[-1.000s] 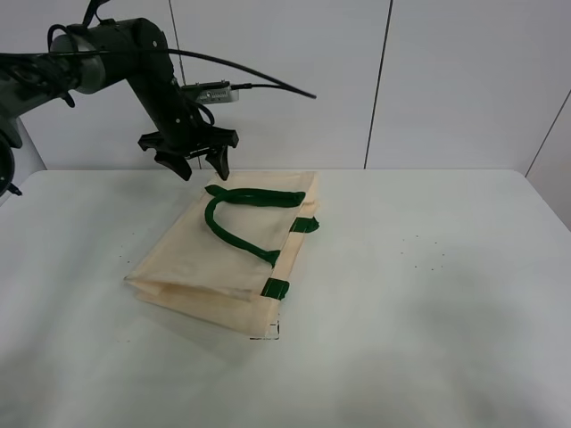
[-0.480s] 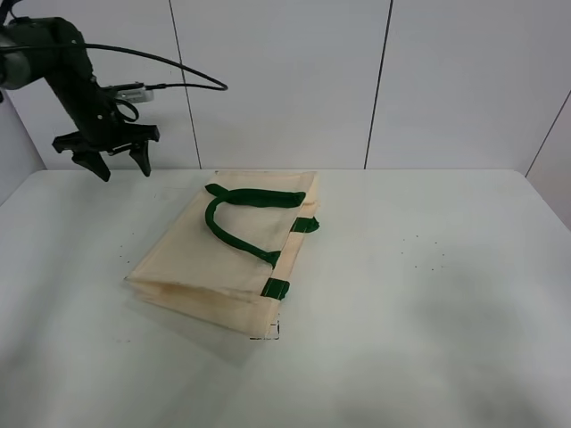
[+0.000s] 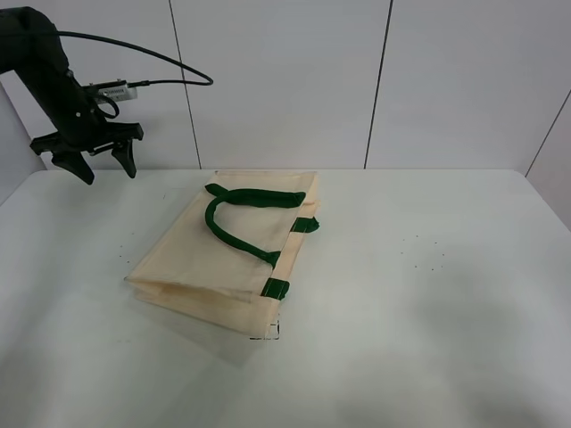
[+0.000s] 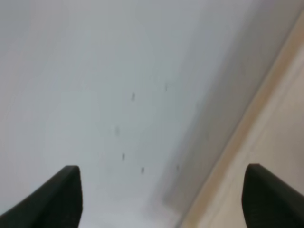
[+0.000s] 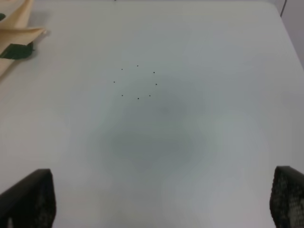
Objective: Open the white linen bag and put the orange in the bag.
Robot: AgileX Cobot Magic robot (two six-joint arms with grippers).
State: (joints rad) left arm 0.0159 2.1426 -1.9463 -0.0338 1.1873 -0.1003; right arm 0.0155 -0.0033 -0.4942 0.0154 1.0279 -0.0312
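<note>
The white linen bag [image 3: 214, 263] lies flat and closed on the table, its dark green handles [image 3: 234, 198] on top. The orange shows in no view. My left gripper [image 3: 103, 167] is open and empty, hovering over the table's far left corner, well to the left of the bag. In the left wrist view the open gripper [image 4: 164, 199] looks at bare table with the bag's edge [image 4: 280, 142] to one side. My right gripper [image 5: 156, 202] is open and empty above bare table. A corner of the bag [image 5: 14, 26] shows in the right wrist view.
The white table [image 3: 428, 267] carries only the bag; small dark specks [image 5: 137, 83] mark its surface. A white panelled wall [image 3: 285, 80] stands behind the far edge. The left arm's cable [image 3: 169, 62] loops in the air at the back left.
My left arm has swung left, from just above the bag's far edge to the table's far left corner, gripper still open. The bag has not moved.
</note>
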